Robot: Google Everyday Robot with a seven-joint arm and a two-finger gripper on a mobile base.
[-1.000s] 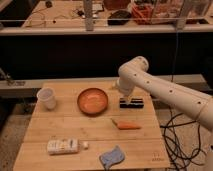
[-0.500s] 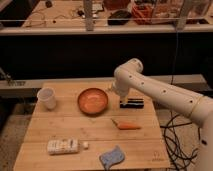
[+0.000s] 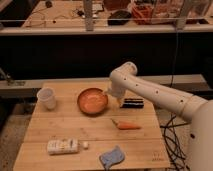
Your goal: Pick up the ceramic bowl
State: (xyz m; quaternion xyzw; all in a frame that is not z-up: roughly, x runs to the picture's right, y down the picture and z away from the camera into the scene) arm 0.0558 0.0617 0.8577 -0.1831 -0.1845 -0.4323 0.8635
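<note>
jaws at ceramic bowl (image 3: 91, 102) right rim, over wooden table (image 3: 60, 127); spread wide

No readable text, labels, brands or numbers anywhere. White bottle (image 3: 62, 146) at 7 o'clock on the table (image 3: 60, 125): too blurred to read anything on it. Black box (image 3: 132, 103) at 3 o'clock of the ceramic bowl (image 3: 92, 101): same. Gripper (image 3: 108, 95) is at the bowl's 3 o'clock rim, no markings legible.

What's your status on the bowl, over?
Bowl upright on the table, not lifted. Gripper at its right rim. Black box just right of the gripper, cup off to the left; neither touches the bowl.
</note>
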